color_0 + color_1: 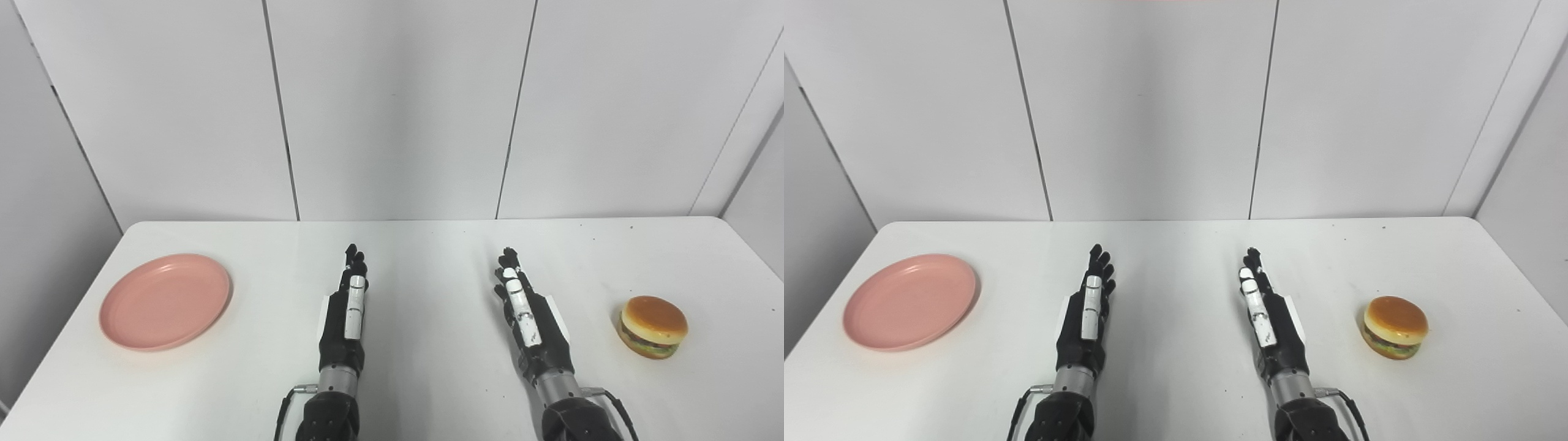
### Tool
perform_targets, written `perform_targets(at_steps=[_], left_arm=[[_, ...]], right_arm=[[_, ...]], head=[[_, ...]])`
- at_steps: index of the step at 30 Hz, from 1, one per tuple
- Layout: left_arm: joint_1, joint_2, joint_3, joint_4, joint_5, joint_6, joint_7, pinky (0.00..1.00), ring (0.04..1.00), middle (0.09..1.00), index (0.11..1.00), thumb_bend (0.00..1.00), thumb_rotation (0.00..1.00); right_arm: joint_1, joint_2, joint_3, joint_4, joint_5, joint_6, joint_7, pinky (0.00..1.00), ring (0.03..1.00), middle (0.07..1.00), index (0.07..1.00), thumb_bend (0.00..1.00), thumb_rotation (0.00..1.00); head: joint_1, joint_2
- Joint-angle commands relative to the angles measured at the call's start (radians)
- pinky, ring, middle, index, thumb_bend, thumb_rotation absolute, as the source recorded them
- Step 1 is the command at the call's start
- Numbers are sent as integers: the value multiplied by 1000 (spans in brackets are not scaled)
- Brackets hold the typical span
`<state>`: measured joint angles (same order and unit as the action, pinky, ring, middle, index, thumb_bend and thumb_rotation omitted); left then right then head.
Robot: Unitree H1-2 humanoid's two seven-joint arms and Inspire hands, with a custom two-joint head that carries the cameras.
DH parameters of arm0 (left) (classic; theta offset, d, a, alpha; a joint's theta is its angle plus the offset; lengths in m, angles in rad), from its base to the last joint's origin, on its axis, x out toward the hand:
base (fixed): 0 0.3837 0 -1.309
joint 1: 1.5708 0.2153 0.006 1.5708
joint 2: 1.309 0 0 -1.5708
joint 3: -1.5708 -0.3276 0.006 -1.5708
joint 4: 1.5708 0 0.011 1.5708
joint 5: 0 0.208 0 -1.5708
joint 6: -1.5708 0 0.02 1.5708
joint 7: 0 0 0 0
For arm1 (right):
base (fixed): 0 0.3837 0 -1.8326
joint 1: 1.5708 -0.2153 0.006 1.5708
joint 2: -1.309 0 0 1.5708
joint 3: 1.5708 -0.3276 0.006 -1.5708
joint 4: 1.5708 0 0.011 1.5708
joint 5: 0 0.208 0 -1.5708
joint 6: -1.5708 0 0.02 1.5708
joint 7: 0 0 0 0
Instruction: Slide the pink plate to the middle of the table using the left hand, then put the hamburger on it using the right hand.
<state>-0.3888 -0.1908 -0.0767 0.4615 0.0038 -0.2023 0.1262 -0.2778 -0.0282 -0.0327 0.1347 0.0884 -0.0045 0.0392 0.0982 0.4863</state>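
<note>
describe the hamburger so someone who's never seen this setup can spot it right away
Start at the white table and go to its right side, past the right hand. The hamburger sits there alone, apart from the hand. It is the only small domed thing, with a tan bun and dark and green layers, unlike the flat pink plate far left.
</note>
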Motion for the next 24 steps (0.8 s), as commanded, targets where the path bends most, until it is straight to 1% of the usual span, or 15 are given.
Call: perform_targets(at_steps=[1, 4, 6, 8, 14, 17, 18, 19, 20, 21, 22, 23, 24], left_arm=[[72, 35, 10, 57, 3, -25, -22, 1000, 1000, 1000, 1000, 697, 1000], [71, 43, 2, 45, 5, 3, -36, 1000, 1000, 1000, 1000, 706, 1000], [72, 45, -3, 38, 5, 11, -44, 1000, 1000, 1000, 1000, 714, 1000], [73, 46, -4, 35, 7, 15, -48, 1000, 1000, 1000, 1000, 720, 1000], [69, 52, -10, 41, 21, 9, -52, 1000, 1000, 1000, 1000, 734, 1000], [72, 51, -13, 42, 24, 11, -49, 1000, 1000, 1000, 1000, 737, 1000], [72, 49, -13, 45, 20, 2, -50, 1000, 1000, 1000, 1000, 738, 1000], [72, 48, -13, 47, 18, -5, -52, 1000, 1000, 1000, 1000, 740, 1000], [73, 46, -12, 46, 18, -15, -49, 1000, 1000, 1000, 1000, 728, 1000], [73, 44, -12, 44, 19, -22, -46, 1000, 1000, 1000, 1000, 715, 1000], [72, 39, -11, 29, 35, -26, -24, 1000, 1000, 1000, 1000, 714, 1000], [66, 35, -9, 21, 49, -40, -4, 1000, 1000, 1000, 996, 691, 1000], [57, 31, -1, 10, 48, -50, 6, 1000, 1000, 1000, 998, 674, 1000]], right_arm=[[-27, 10, -4, -16, 6, -39, -3, 1000, 1000, 1000, 1000, 562, 919], [-28, 9, -6, -17, 16, -30, 2, 1000, 1000, 1000, 1000, 573, 912], [-28, 7, -7, -15, 21, -29, 5, 1000, 1000, 1000, 1000, 582, 914], [-29, 7, -7, -13, 21, -30, 3, 1000, 1000, 1000, 1000, 564, 917], [-32, 6, -7, -5, 22, -40, 5, 1000, 1000, 1000, 1000, 566, 921], [-30, 8, -9, -2, 15, -46, -3, 1000, 1000, 1000, 1000, 577, 910], [-29, 9, -11, 3, 19, -55, -2, 1000, 1000, 1000, 1000, 572, 909], [-28, 9, -12, 6, 22, -63, 0, 1000, 1000, 1000, 1000, 555, 909], [-27, 10, -20, 11, 39, -67, 6, 1000, 1000, 1000, 1000, 543, 898], [-26, 11, -25, 14, 51, -70, 10, 1000, 1000, 1000, 1000, 535, 886], [-28, 8, -32, 28, 70, -78, 20, 1000, 1000, 1000, 1000, 534, 884], [-33, 4, -38, 49, 84, -88, 30, 1000, 1000, 1000, 1000, 538, 878], [-39, 0, -42, 68, 91, -100, 36, 1000, 1000, 1000, 1000, 552, 876]], head=[[1, 1], [1, 1], [1, 1], [2, 0], [8, -4], [43, -16], [60, -20], [60, -20], [114, -35], [114, -35], [166, -50], [195, -59], [209, -63]])
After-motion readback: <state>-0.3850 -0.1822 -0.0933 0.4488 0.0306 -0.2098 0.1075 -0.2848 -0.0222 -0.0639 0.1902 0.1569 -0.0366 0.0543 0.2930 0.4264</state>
